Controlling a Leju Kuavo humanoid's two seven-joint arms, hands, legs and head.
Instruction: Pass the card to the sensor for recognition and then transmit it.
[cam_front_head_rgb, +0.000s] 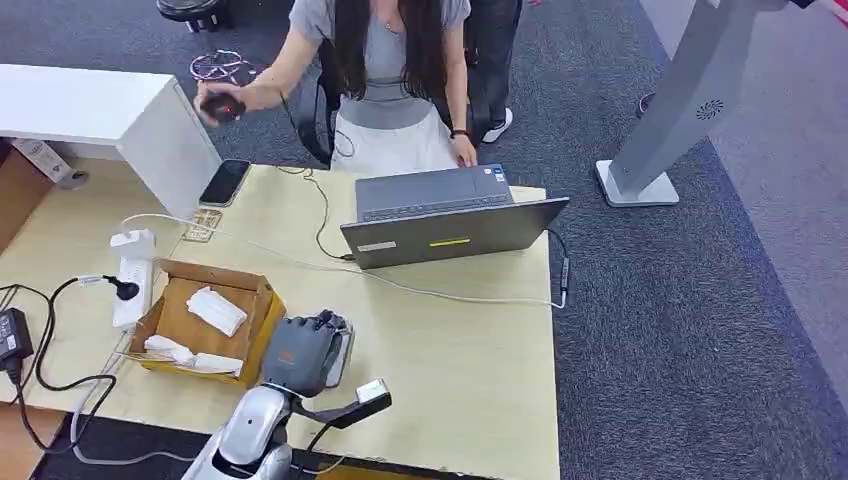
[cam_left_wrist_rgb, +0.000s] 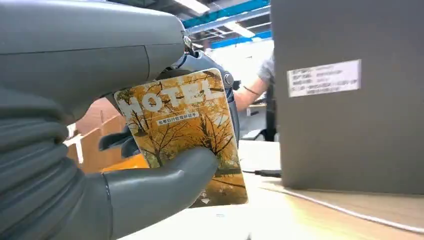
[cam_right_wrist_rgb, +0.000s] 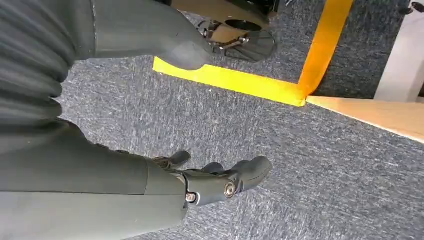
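Left hand (cam_front_head_rgb: 303, 352) pinches the yellow autumn-tree hotel card (cam_left_wrist_rgb: 186, 131) upright between thumb and fingers, just above the wooden bench (cam_front_head_rgb: 470, 340), face exposed for sensor reading. Right hand (cam_right_wrist_rgb: 220, 182) hangs empty, fingers loosely apart, over grey carpet.

The card (cam_left_wrist_rgb: 182, 135) reads "HOTEL" — white letters across its autumn-tree picture.

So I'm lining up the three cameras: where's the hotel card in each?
Head view: card low centre, edge-on in the left robot hand, beside the cardboard box.
Left wrist view: card centre, facing camera.
Right wrist view: not in it.
Shared landmark: laptop.
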